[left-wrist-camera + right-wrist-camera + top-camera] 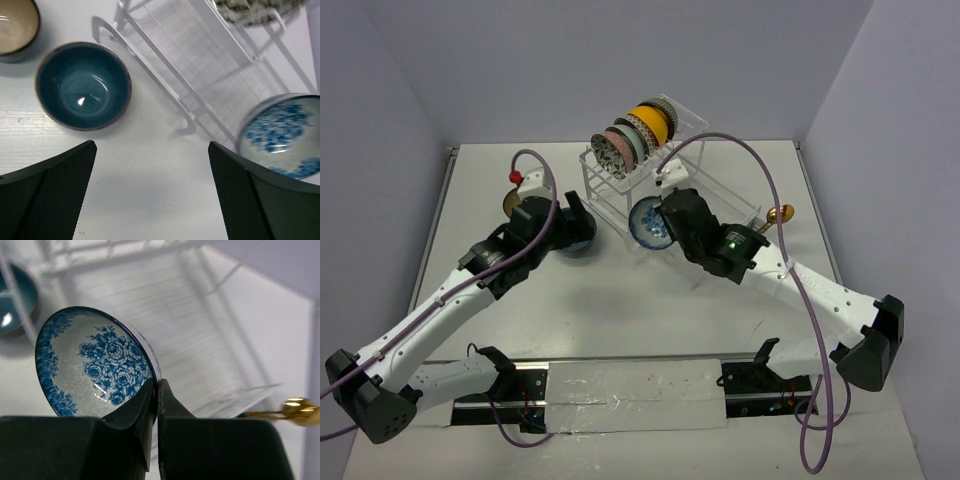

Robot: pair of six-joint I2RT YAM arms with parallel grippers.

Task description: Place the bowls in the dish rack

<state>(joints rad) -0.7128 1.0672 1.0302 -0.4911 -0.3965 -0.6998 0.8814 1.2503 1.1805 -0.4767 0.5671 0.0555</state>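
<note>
from above: loading part done, one bowl in transit. several small round ceramic bowls (635, 128) of mixed colours, yellow and pale green among them, standing on edge in a row in the slotted upper shelf of the clear and white wire dish rack (620, 195). white round bowl with blue flower pattern (648, 222) tipped on edge at the near side of the rack, by the lower tier, pinched at its rim by the right gripper (666, 224). lower tray apparently bare, though partly hidden.

from the left wrist: left gripper (152, 146) spread wide with nothing between the fingers, hanging over the white worktop (150, 200). glossy dark teal round bowl (82, 85) upright and empty just beyond the left finger, not touched. brown bowl with cream inside (15, 25) at the far left corner, also on the worktop.

from the right wrist: jaws nearly closed on the thin wall of the flowered bowl. gold metal spoon (295, 407) well off to the right, outside the rack.

next, as a judgement: lower the flowered bowl to the lower tier, keep it on edge, line the rim up with a free slot, then let go. teal and brown bowls not yet loaded.
</note>
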